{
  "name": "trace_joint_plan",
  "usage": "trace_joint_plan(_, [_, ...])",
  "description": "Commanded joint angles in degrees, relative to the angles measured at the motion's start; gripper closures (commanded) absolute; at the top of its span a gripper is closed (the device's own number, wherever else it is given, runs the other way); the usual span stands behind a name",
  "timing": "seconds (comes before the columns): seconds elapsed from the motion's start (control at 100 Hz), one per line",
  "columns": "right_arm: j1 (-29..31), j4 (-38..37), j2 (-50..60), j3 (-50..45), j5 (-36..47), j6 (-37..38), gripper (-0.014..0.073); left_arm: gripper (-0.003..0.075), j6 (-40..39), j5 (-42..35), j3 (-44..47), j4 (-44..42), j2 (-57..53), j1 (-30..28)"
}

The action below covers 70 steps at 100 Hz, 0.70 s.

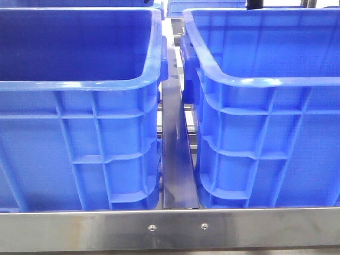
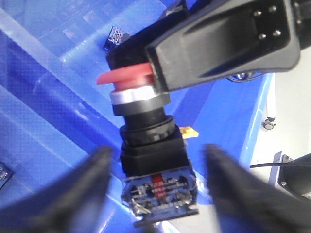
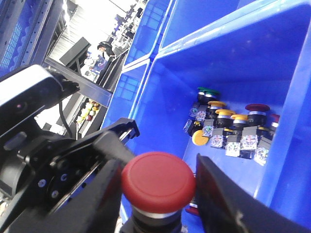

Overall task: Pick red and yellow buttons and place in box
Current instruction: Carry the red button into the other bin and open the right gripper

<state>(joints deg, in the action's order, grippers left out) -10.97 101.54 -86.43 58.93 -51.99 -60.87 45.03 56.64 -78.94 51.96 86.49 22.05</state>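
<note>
Crates fill the front view: two blue ones side by side, the left box (image 1: 79, 133) and the right crate (image 1: 265, 138), with a dark metal divider (image 1: 178, 159) between them and a steel rail (image 1: 170, 228) across the near edge, only a bit of an arm in sight there. Over to the wrist views, and the red button (image 3: 158, 182) sits squeezed between the right end effector (image 3: 155, 194) fingers, clenched on its body just below the cap, held above a crate's interior. Left end effector (image 2: 155, 179) has its dark fingers spread either side of that same button's black housing, not touching it, so released. Down in the crate's corner, a cluster of buttons (image 3: 228, 131), yellow, red and green caps, lies bunched together.
</note>
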Motion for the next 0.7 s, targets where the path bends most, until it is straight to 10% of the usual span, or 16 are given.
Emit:
trace_joint_plan(0.0, [0.56,3.50,1.97,1.66,-1.69,-0.90,0.0389,0.0160,0.33,-0.49,-1.82,3.95,-1.84,0.32])
trace_joint_plan(0.47, [19.75,-0.71,2.29,4.31,2.48,-24.49,0.0389,0.0154,0.33,0.74,-1.82,4.07,-1.84,0.32])
trace_joint_plan(0.69, [23.20,-10.15,2.17,3.82,20.88,-34.71,0.0389,0.0154,0.33,0.74,-1.82,4.07,-1.84,0.32])
